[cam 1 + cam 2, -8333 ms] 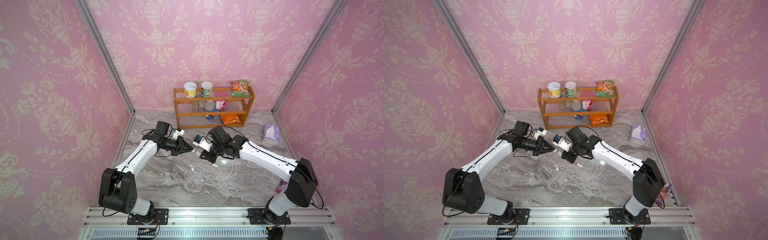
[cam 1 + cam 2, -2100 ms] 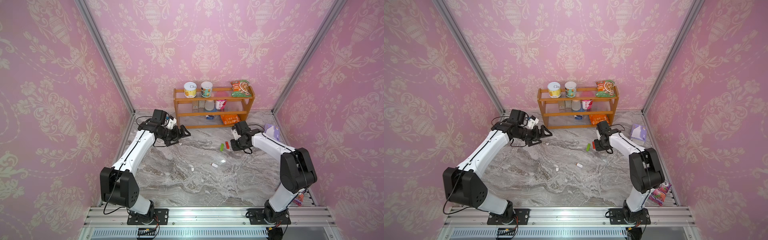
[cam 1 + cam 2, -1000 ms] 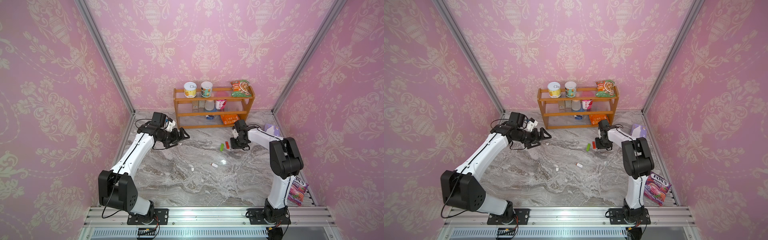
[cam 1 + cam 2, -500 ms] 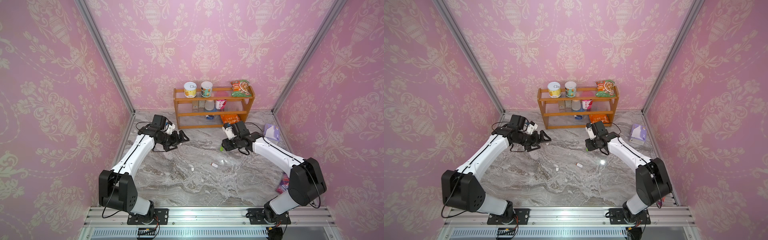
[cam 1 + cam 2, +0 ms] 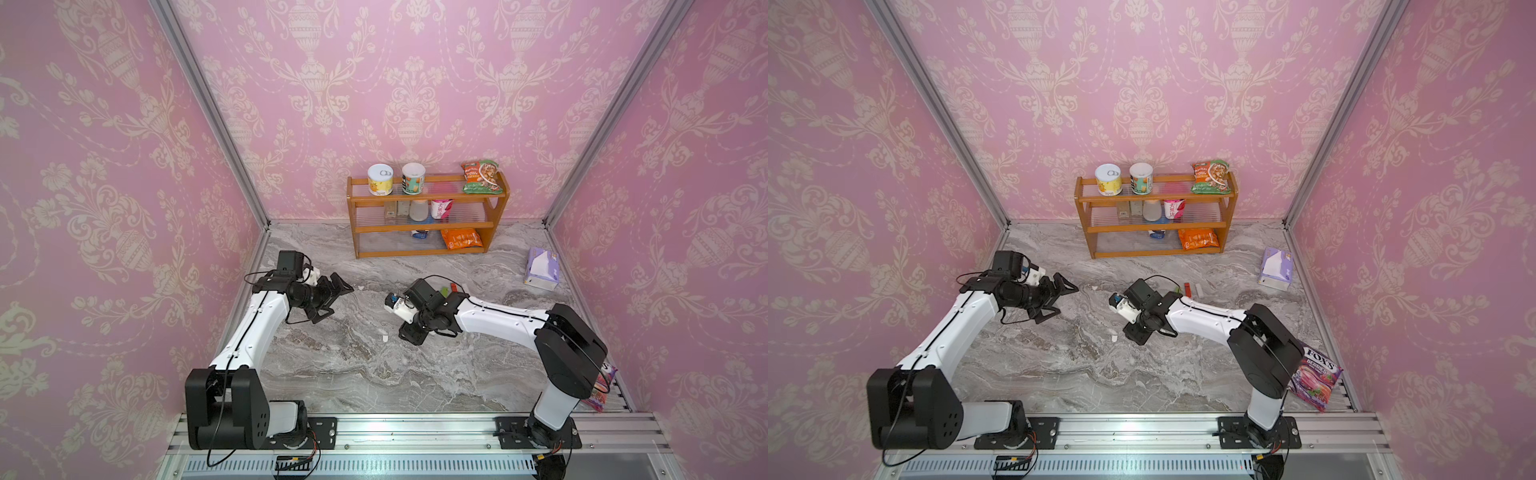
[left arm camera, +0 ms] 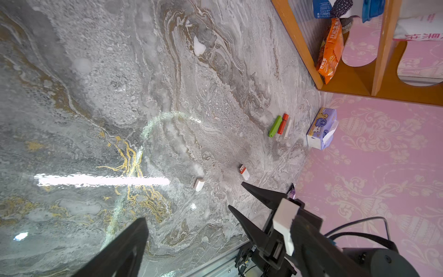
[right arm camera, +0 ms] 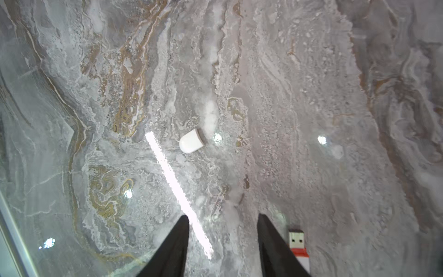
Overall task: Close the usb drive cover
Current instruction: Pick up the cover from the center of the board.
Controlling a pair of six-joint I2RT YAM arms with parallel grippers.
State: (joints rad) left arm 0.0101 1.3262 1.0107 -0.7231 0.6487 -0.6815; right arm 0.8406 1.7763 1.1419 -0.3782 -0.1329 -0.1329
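Marble tabletop (image 5: 332,374) between pink papered walls carries everything. Over it the right gripper (image 7: 223,247) hangs with its jaws parted and only bare stone between them, so it holds nothing. The usb drive (image 7: 297,242), white with a red band and its metal plug bare, lies flat just outside one finger, not in the gap. Its white cover (image 7: 191,144) lies a little beyond the fingertips, apart from the drive, so the closing is not yet begun. Well off to the left, the left gripper (image 5: 338,301) is splayed wide and empty.

Closing from this pose would, I judge, pinch only air. A sideways correction could knock the drive and send it skating on the glossy stone. The cover is small and round-ended, and a pinch off its middle may squirt it away. If plug and cover mouth meet askew, the push could jam or lever one out of its grip.

Only the wrist views show the drive. In both top views the right arm hides it, and the cover (image 5: 384,338) shows as a pale speck just left of that gripper. The left wrist view adds a row of closed drives (image 6: 282,124) near a tissue box (image 6: 321,128), farther right.
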